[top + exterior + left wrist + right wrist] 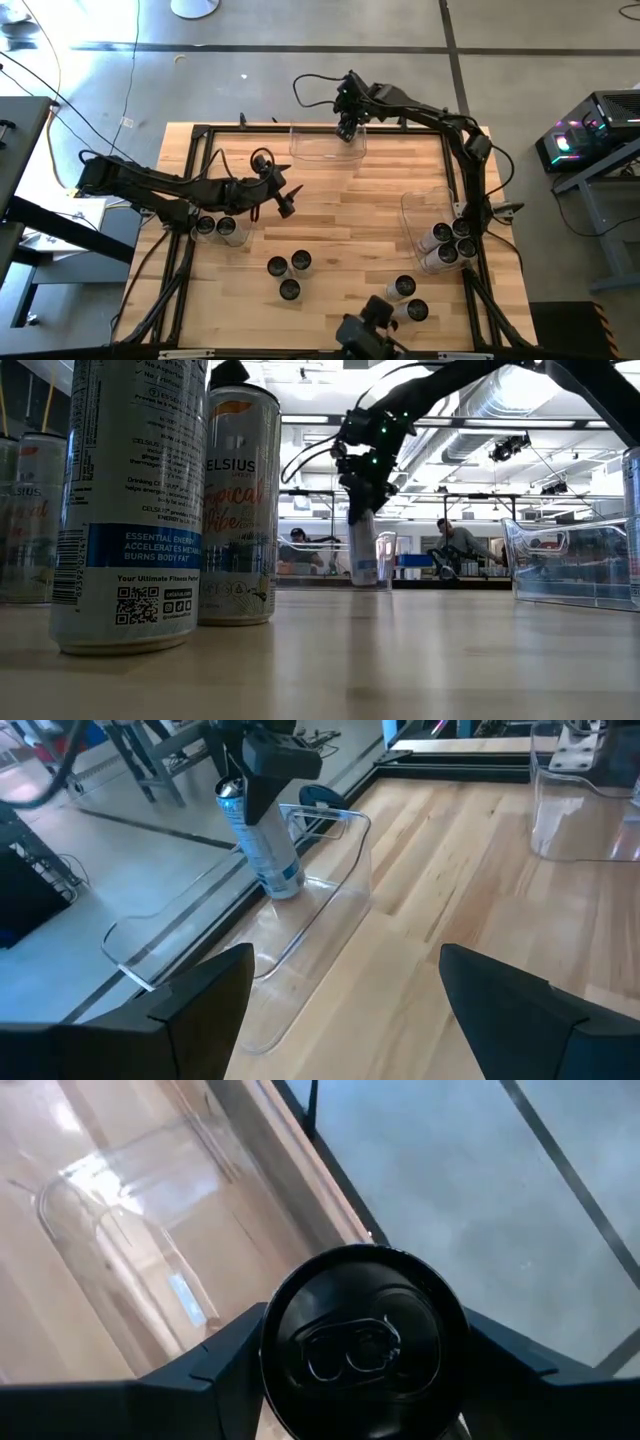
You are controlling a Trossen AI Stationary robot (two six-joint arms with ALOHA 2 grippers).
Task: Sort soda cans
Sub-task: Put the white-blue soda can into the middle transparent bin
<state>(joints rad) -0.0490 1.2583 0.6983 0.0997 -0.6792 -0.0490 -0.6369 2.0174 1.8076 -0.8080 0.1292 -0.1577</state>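
Now: soda can between right claw fingers.

A grey concrete floor surrounds the wooden counter, crossed by dark seam lines and glare from overhead light. A white round base stands on the floor at the far edge of the high view. To the right, a computer with coloured lights sits on a dark bench. Across the room, exposed ceiling ducts run overhead, and a person sits at a workstation.
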